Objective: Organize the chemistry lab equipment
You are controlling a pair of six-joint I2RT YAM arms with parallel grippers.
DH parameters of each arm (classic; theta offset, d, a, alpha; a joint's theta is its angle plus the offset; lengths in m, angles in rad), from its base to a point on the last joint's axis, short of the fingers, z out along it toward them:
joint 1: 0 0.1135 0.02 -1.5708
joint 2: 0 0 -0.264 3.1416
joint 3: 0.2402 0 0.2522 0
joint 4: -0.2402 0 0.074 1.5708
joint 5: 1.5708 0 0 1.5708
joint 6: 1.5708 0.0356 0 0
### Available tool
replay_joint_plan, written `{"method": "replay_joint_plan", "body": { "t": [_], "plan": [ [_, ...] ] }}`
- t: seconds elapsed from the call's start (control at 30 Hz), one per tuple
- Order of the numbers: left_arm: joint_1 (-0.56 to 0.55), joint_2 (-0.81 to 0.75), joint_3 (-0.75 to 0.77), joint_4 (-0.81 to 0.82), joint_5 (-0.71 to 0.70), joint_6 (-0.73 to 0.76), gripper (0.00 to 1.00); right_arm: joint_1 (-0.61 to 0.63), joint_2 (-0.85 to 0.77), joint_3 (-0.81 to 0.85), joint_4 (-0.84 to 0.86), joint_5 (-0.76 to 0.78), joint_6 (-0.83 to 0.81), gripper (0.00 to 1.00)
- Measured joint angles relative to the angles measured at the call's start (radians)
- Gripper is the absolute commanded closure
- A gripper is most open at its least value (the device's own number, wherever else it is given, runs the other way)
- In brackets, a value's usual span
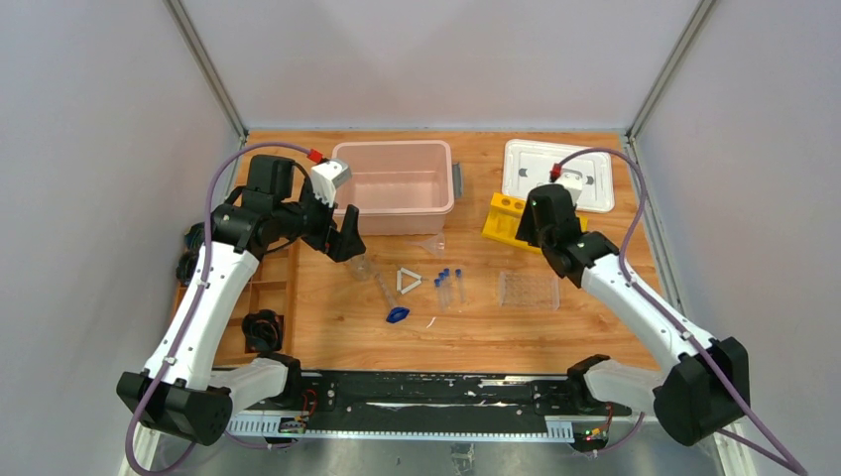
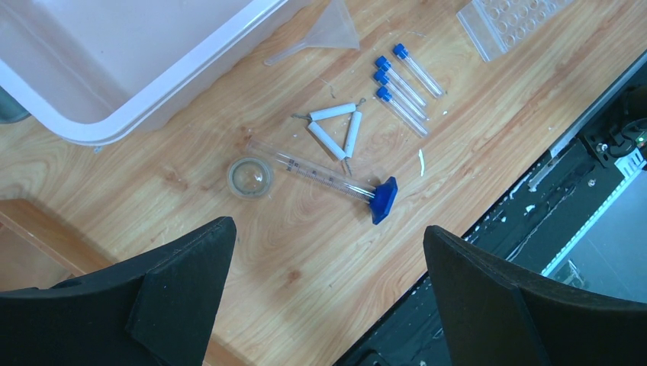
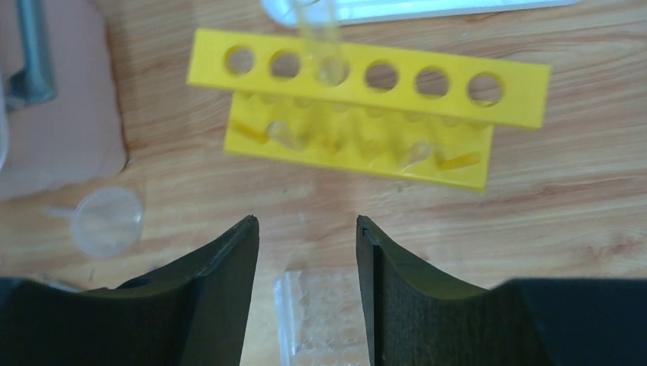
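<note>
A pink bin (image 1: pixel 402 220) sits at the back of my wooden table (image 1: pixel 496 332), with a grey handle (image 1: pixel 458 180) on its right end. Right of it, well apart, a white lid (image 1: pixel 531 169) lies flat. At the left edge I see a wooden tray (image 1: pixel 281 283) with a round black thing (image 1: pixel 263 330) in its near compartment.

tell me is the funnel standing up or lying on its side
On its side: the funnel lies with its spout pointing sideways.
</note>
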Motion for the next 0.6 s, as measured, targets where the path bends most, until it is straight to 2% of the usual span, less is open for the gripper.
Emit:
{"method": "replay_joint_plan", "body": {
  "t": [0.2,0.4,0.6],
  "plan": [
    [0.000,0.000,0.000,0.000,0.000,0.000,0.00,0.195,0.007,0.008,-0.062,-0.018,0.038,0.54],
    [0.000,-0.006,0.000,0.000,-0.005,-0.004,0.00,0.317,0.229,0.073,-0.051,-0.129,0.055,0.55],
    [0.000,-0.029,0.000,0.000,-0.010,-0.004,0.00,0.350,0.435,0.137,-0.025,-0.239,0.058,0.59]
  ]
}}
